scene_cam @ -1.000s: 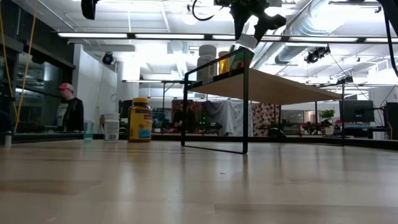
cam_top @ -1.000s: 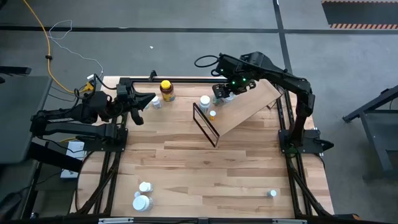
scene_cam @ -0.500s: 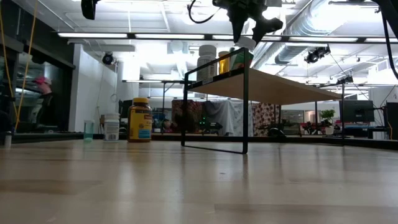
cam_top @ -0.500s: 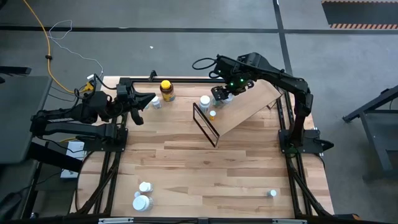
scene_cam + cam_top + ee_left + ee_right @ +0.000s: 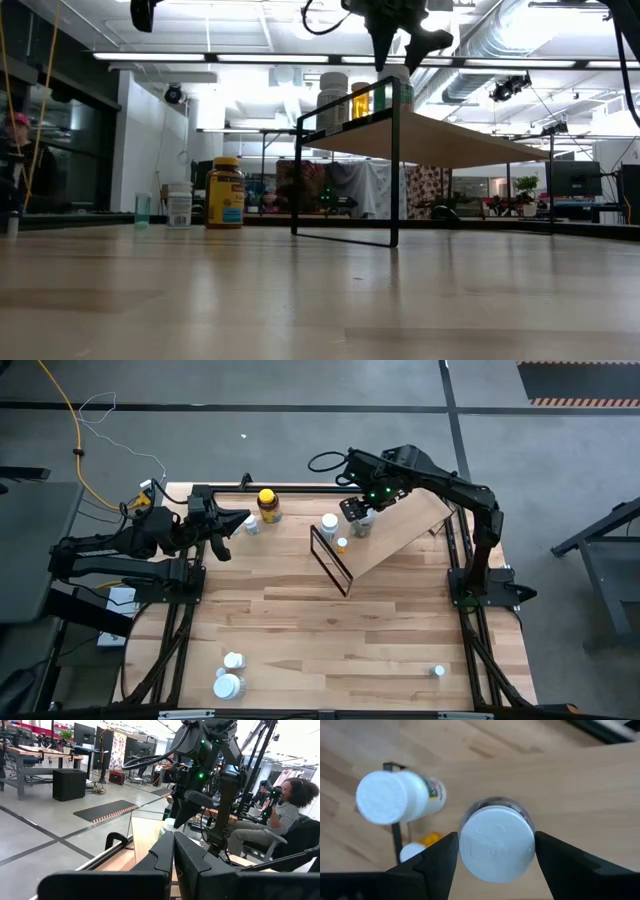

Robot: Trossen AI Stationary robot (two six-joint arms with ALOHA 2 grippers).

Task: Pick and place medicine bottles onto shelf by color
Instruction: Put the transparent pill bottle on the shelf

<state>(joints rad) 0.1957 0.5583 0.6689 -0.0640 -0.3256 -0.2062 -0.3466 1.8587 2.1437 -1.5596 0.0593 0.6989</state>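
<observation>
The worktop carries everything; the shelf stands at its far side, angled, a light-wood board on black wire ends.

My right hand hangs over the shelf's left end, above the white-capped bottle standing on the board. In my wrist view the fingers flank the cap on both sides with gaps showing, so I judge the hand parted and the bottle released, resting on the shelf by its own weight. A taller white bottle stands just beside it, and a small white-capped yellow one sits lower in the same cluster; I take this as grouping by colour at one end.

My left hand waits at the worktop's left rear, fingers pressed together, holding nothing.

Still unsorted: the amber bottle near that hand, two white bottles at the front left, and a small one at the front right.
</observation>
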